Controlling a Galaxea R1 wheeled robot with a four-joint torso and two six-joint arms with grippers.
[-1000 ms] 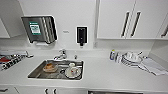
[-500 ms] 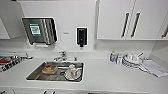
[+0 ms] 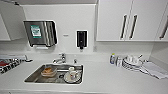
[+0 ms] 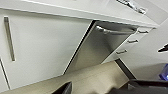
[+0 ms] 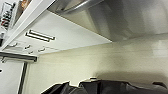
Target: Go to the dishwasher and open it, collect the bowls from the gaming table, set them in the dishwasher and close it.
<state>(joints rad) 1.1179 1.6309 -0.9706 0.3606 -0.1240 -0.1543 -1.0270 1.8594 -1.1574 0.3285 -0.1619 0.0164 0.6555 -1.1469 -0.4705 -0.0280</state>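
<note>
The dishwasher [image 4: 97, 47] has a brushed steel front under the white counter, with a bar handle [image 4: 115, 31] along its top edge. Its door stands upright between white cabinet fronts. In the right wrist view the dishwasher [image 5: 130, 17] and its handle [image 5: 80, 6] show close up. Dark parts of my left gripper [image 4: 97, 88] sit low and to one side of the steel front, and dark parts of my right gripper [image 5: 75, 87] sit low in front of it. The gaming table and the bowls are out of view.
The head view looks down on a white counter [image 3: 105, 77] with a steel sink [image 3: 32, 78] holding an orange container [image 3: 48, 71] and a cup on a plate [image 3: 72, 75]. Stacked plates [image 3: 130, 63] stand at the right. A towel dispenser [image 3: 40, 32] hangs on the wall beside upper cabinets [image 3: 112, 20]. Drawers [image 4: 130, 41] sit to the right of the dishwasher.
The whole head picture has slid down a little, so the camera has moved. Nothing on the counter or in the sink has moved.
</note>
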